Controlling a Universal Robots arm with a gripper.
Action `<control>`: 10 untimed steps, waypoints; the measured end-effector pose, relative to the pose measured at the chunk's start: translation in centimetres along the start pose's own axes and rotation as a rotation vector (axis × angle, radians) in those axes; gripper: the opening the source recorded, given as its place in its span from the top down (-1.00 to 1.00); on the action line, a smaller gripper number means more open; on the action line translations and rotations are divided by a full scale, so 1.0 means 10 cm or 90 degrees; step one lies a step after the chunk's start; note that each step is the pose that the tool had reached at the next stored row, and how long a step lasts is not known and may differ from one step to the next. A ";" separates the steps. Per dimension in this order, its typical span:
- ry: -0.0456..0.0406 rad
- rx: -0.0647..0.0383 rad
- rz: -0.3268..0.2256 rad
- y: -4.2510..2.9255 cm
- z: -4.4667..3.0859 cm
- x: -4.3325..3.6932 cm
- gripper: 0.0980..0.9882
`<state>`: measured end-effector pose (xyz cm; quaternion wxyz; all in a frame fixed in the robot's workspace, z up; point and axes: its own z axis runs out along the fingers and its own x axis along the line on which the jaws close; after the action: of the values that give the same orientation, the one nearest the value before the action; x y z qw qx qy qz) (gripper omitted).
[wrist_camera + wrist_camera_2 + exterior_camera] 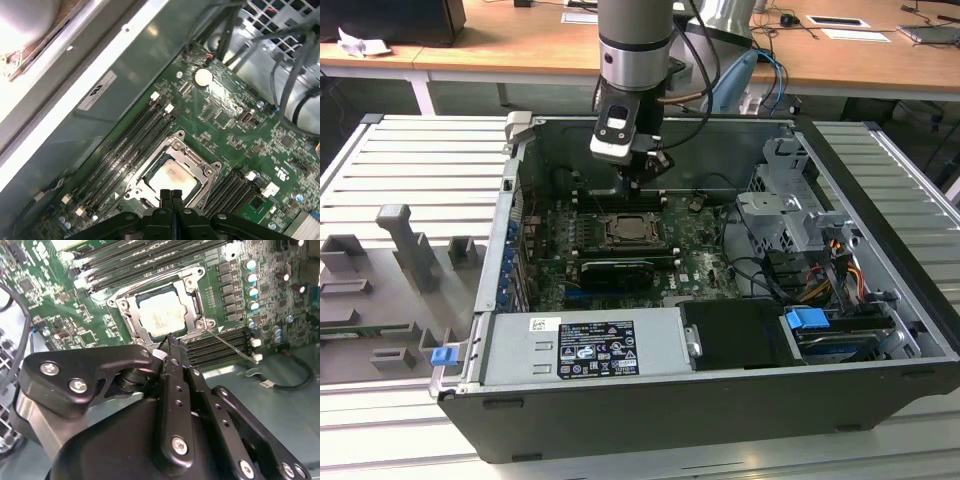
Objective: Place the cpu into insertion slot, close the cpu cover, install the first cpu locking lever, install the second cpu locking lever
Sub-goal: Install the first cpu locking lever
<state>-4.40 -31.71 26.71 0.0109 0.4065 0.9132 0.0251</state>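
Observation:
The cpu (161, 314) lies flat in the insertion slot (629, 231) on the green board, its pale metal face up (170, 179). The silvery cpu cover (192, 296) is folded down around it as a frame (201, 166). One thin wire lever (231, 345) sticks out from the socket's corner over the memory slots. Another wire lever (155, 282) runs along the socket's near edge. My gripper (636, 186) hangs just above the socket, fingers pressed together with nothing between them (170, 342) (172, 194).
Long black memory slots (131, 150) flank the socket on both sides. A black card (617, 271) lies nearer the exterior camera than the socket. A grey drive cage (790, 215) and cables (840, 270) fill the case's right in the exterior view. The power supply (585, 347) lies along the front.

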 end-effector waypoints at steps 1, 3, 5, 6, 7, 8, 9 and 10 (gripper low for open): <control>0.0008 0.000 -0.015 -0.001 0.000 -0.001 0.98; 0.0022 0.000 -0.040 -0.002 0.000 -0.002 0.98; 0.0034 0.000 -0.062 -0.003 0.000 -0.003 0.98; 0.0040 0.000 -0.072 -0.004 0.000 -0.005 0.98; 0.0045 0.000 -0.083 -0.005 0.000 -0.005 0.98; 0.0050 0.000 -0.091 -0.005 -0.001 -0.006 0.98; 0.0055 0.000 -0.101 -0.005 0.000 -0.006 0.98; 0.0061 0.000 -0.111 -0.005 0.000 -0.006 0.98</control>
<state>-4.40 -31.79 26.72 0.0087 0.3257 0.9451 0.0259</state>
